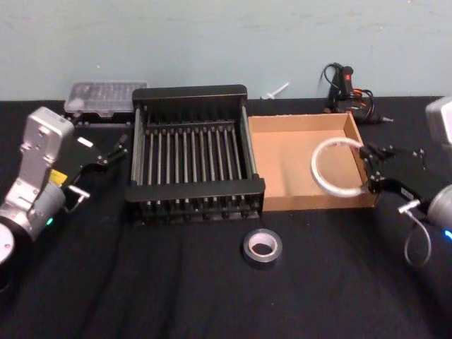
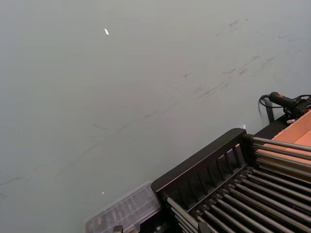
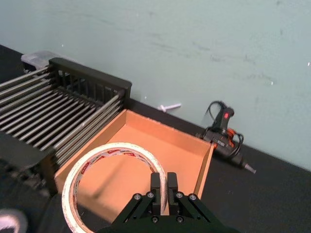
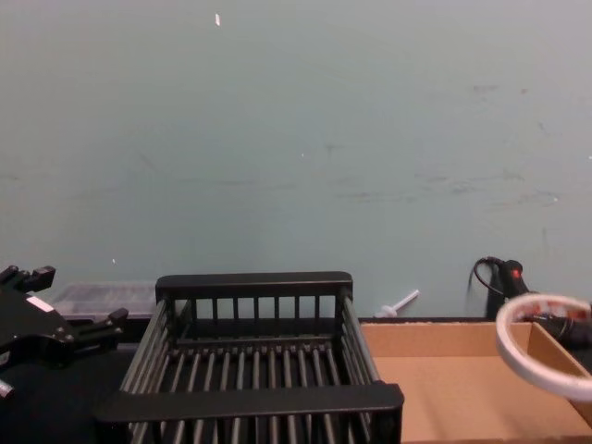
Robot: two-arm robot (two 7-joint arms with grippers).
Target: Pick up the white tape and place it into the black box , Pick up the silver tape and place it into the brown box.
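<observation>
The white tape (image 1: 316,169) hangs tilted above the right front part of the brown box (image 1: 282,155), with my right gripper (image 1: 367,171) shut on the roll's right rim. In the right wrist view the fingers (image 3: 156,183) pinch the roll (image 3: 116,147), red print showing inside, over the cardboard tray (image 3: 165,145). The silver tape (image 1: 246,247) lies flat on the table in front of the two boxes. The black box (image 1: 189,92) stands left of the brown one, nothing inside. My left gripper (image 1: 115,152) rests open at the crate's left side.
A clear plastic case (image 1: 106,97) sits behind the crate at the left. A glue gun with cable (image 1: 346,88) and a small white piece (image 1: 275,90) lie by the wall behind the tray. Black cloth covers the table.
</observation>
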